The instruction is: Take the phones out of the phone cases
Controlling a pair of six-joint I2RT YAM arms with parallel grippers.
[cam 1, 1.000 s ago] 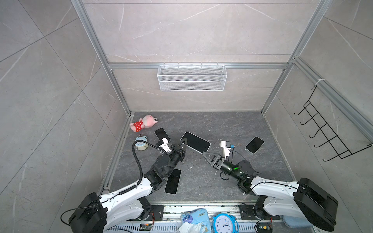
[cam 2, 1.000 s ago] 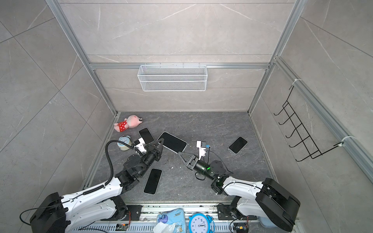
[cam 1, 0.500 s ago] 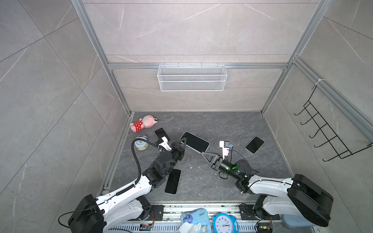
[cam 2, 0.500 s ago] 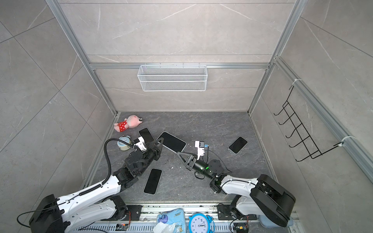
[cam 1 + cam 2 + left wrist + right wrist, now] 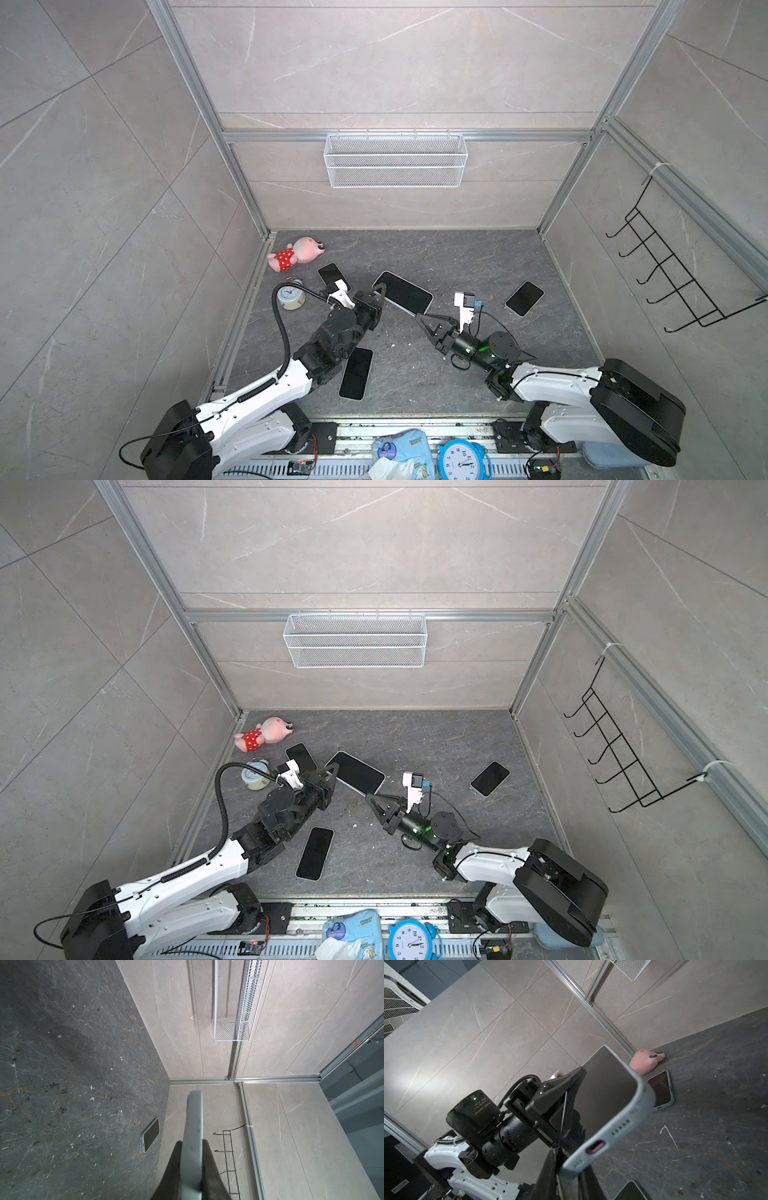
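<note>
Phone (image 5: pixel 404 292) still sits inside the phone case (image 5: pixel 618 1122); left jaws clamp one end, right jaws pinch the opposite corner. Separation remains.

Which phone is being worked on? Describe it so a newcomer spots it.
Find the white wire basket on the back wall, then drop to the dark floor below. The phone there, pale-cased, is the only one raised off the floor, gripped at opposite ends by the left hand and right hand.

cased phone (image 5: pixel 358 773) held above the table (image 5: pixel 436 746), left claw (image 5: pixel 331 771) on one end, right claw (image 5: pixel 370 798) at the opposite corner
</note>
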